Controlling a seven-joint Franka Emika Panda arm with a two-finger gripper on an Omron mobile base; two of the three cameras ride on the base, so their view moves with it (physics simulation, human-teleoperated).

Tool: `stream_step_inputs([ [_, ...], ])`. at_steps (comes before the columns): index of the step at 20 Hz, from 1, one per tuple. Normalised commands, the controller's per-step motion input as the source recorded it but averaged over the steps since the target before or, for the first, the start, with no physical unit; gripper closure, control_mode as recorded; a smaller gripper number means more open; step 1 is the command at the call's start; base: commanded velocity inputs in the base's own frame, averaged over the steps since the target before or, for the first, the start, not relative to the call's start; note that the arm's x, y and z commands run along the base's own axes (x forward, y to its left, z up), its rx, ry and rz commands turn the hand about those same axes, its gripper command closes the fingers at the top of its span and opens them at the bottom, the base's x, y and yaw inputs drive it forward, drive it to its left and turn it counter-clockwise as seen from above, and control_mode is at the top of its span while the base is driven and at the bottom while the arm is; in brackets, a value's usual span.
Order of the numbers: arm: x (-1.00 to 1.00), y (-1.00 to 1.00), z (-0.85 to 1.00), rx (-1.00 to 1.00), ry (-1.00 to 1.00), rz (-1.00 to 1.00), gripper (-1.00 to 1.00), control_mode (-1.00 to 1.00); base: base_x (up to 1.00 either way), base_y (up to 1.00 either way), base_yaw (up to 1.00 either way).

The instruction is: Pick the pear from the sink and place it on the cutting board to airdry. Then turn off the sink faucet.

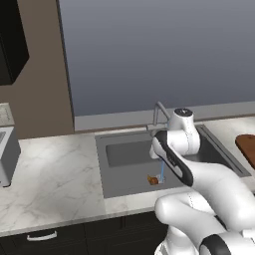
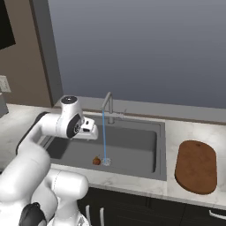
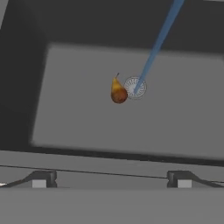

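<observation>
The small orange-brown pear [image 3: 118,91] lies on the floor of the grey sink [image 3: 78,113], right beside the round drain [image 3: 134,86]. It also shows near the sink's front wall [image 2: 96,161] [image 1: 153,180]. A blue stream of water [image 2: 104,137] runs from the sink faucet [image 2: 108,103] onto the drain. My gripper [image 3: 111,179] hangs open and empty above the basin, well above the pear and a little to its left [image 2: 89,130]. The reddish-brown cutting board [image 2: 196,166] lies flat on the counter to the right of the sink.
Marble counter [image 1: 55,174] surrounds the sink. A grey appliance [image 1: 7,154] stands at the far left under a wall outlet [image 1: 4,114]. The sink faucet [image 1: 159,112] rises at the sink's back rim, close to my arm's upper joint [image 1: 183,130].
</observation>
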Motion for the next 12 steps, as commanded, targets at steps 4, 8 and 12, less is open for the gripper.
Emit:
stream_step_inputs([
  [4, 0.17, -0.07, -0.24, 0.0, 0.03, 0.0, -1.0, -1.0, 0.0, 0.0, 0.0],
  [8, 0.14, -0.01, -0.29, 0.0, 0.01, 0.0, -1.0, -1.0, 0.0, 0.0, 0.0],
  [12, 0.15, 0.0, -0.31, 0.0, 0.01, 0.0, -1.0, -1.0, 0.0, 0.0, 0.0],
])
